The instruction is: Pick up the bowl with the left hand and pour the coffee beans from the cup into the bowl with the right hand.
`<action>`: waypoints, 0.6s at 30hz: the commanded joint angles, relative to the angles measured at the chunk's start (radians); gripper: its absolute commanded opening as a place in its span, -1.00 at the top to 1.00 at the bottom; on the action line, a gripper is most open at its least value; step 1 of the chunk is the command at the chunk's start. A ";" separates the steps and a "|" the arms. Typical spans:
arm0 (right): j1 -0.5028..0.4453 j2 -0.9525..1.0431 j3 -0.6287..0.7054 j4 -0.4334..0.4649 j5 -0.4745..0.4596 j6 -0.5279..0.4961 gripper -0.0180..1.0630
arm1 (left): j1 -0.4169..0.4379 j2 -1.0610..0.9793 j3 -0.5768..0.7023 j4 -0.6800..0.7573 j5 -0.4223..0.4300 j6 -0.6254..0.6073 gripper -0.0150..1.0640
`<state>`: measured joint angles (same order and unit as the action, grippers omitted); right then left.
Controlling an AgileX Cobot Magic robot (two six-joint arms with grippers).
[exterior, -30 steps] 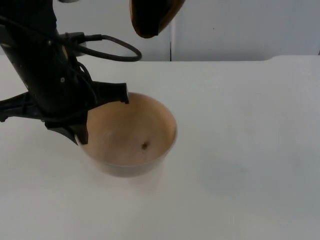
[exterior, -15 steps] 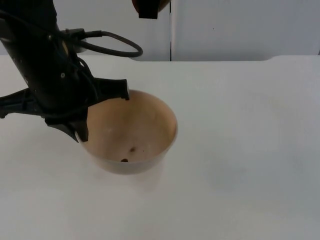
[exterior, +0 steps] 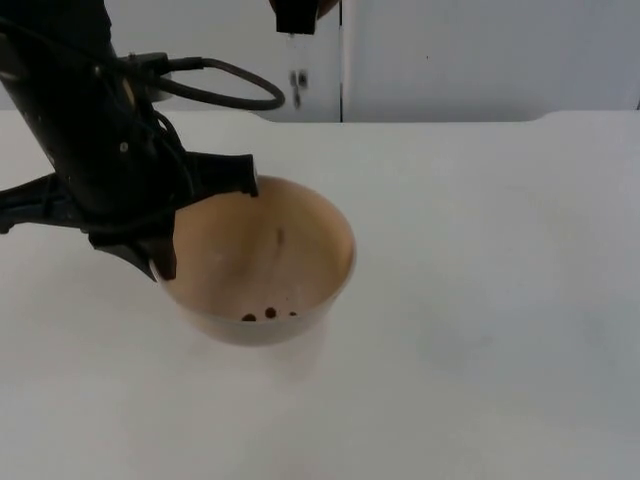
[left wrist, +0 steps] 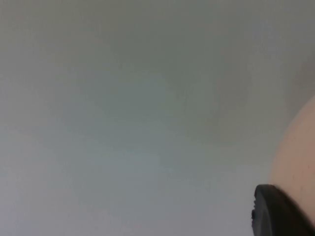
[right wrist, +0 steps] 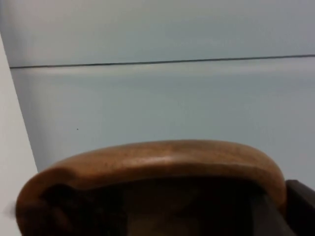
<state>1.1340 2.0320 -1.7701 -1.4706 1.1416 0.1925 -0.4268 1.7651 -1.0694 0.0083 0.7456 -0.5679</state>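
Pouring beans into a held bowl.
Left claw (exterior: 160,250) grips the bowl (exterior: 262,262) rim at frame left; right claw's state unclear, wooden cup (right wrist: 152,172) tilted; beans (exterior: 268,315) inside.

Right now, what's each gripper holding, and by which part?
The left gripper holds the bowl by its rim on the left side. The right gripper holds the wooden cup; the grip point is hidden.

- A white table top (exterior: 480,300) fills the foreground.
- A grey partition wall (exterior: 480,55) stands behind it, with a dark vertical seam (exterior: 342,70).
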 commanded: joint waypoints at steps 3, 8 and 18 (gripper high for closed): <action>0.046 -0.001 0.001 -0.012 -0.049 0.056 0.97 | -0.002 -0.003 -0.012 -0.003 0.004 -0.005 0.98; 0.054 0.007 0.001 -0.026 -0.038 0.065 0.97 | -0.002 -0.003 -0.012 -0.008 0.002 -0.005 0.98; 0.065 0.023 0.001 -0.043 -0.034 0.084 0.97 | -0.002 -0.003 -0.012 -0.016 0.002 -0.005 0.98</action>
<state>1.1540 2.0505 -1.7701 -1.5082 1.2000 0.2534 -0.4250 1.7635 -1.0694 0.0083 0.7480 -0.5679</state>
